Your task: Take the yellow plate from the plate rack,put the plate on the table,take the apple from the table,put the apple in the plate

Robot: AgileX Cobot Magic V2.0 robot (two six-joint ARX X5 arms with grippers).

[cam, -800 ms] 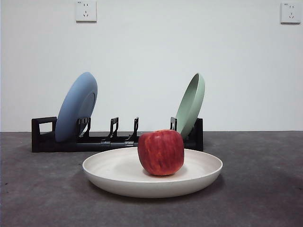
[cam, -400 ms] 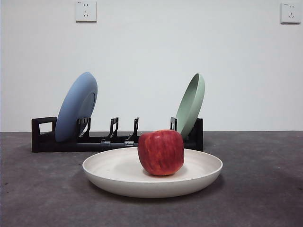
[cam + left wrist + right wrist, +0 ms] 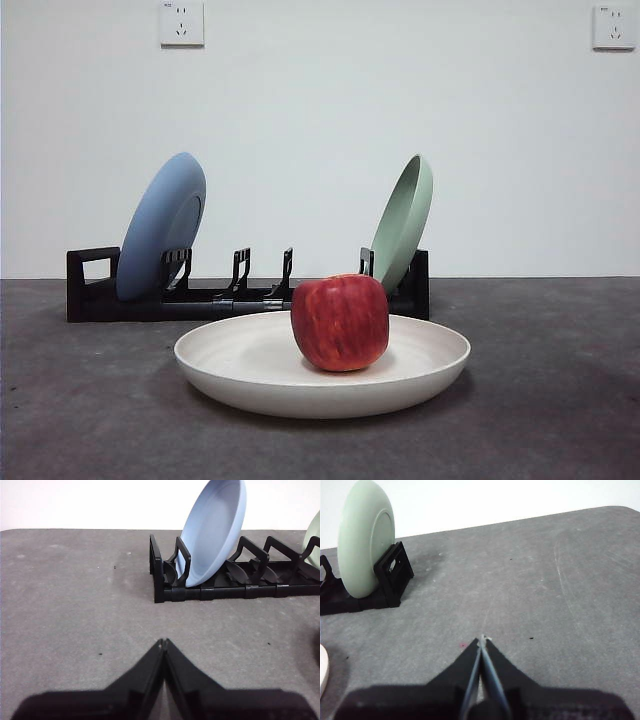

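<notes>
Red apple resting upright inside the yellow plate, slightly off the plate's middle, touching the plate's floor. Cream, matte, shallow plate lying flat on the dark grey tabletop, just in front of the plate rack. Black, long and low rack behind the plate, square loop handle at one end, upright prongs along its length. Blue plate leaning in a slot near the handle end of the rack; pale green plate leaning in a slot at the rack's other end; empty prongs between the two. White wall behind the rack, with two sockets high up.

Left gripper low over bare tabletop, well apart from the rack's handle end, jaws pressed together tip to tip, holding nothing. Same rack and blue plate seen beyond the left gripper.

Right gripper likewise low over bare tabletop, well apart from the rack's other end, jaws closed tight against each other, nothing between them. Pale green plate standing in the rack beyond the right gripper; sliver of the yellow plate's rim at that view's edge.
</notes>
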